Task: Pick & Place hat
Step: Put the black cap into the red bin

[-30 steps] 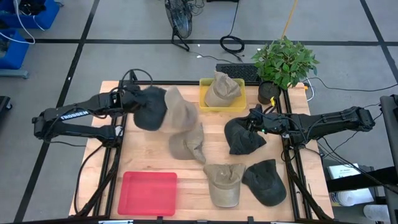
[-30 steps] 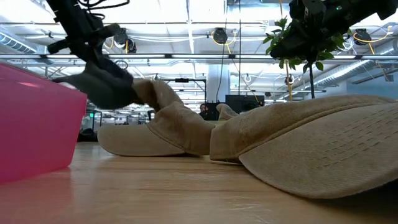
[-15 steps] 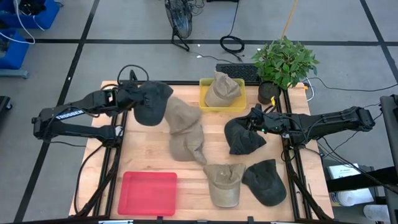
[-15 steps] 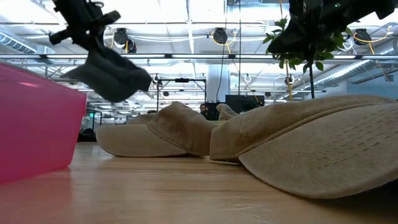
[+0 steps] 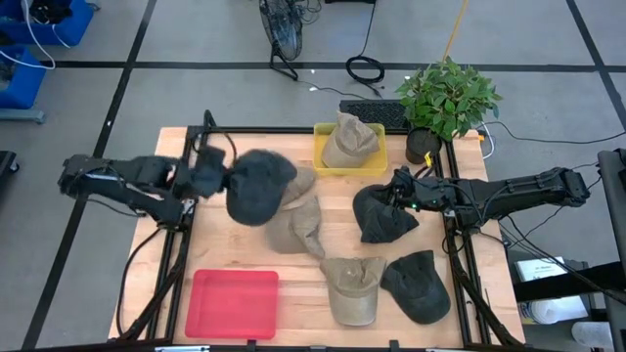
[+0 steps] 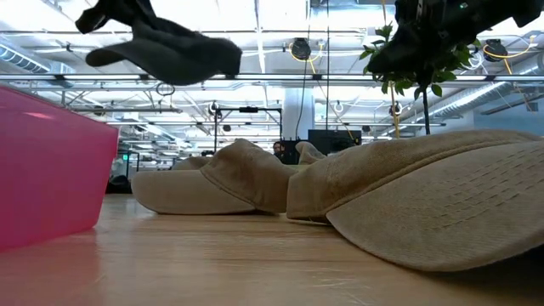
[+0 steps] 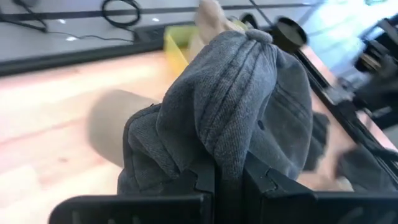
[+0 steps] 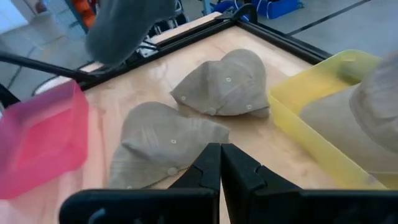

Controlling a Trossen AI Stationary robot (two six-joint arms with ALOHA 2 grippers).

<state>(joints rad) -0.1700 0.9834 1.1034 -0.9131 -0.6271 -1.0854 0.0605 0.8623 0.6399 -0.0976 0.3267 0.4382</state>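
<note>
Seven hats show in all: three dark hats, at (image 5: 260, 187), (image 5: 383, 215) and (image 5: 419, 286), and four tan hats, at (image 5: 301, 180), (image 5: 296, 231), (image 5: 352, 288) and (image 5: 349, 143). There are two trays, one red (image 5: 233, 303) and one yellow (image 5: 323, 162). One plant (image 5: 448, 98) stands at the counter's (image 5: 225, 244) corner.

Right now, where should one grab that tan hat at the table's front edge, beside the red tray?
Probably the soft crown of the tan hat, pinched into a fold from straight above. It lies dome up, so the cloth can bunch between fingers, as the left gripper shows on the grey hat.
</note>
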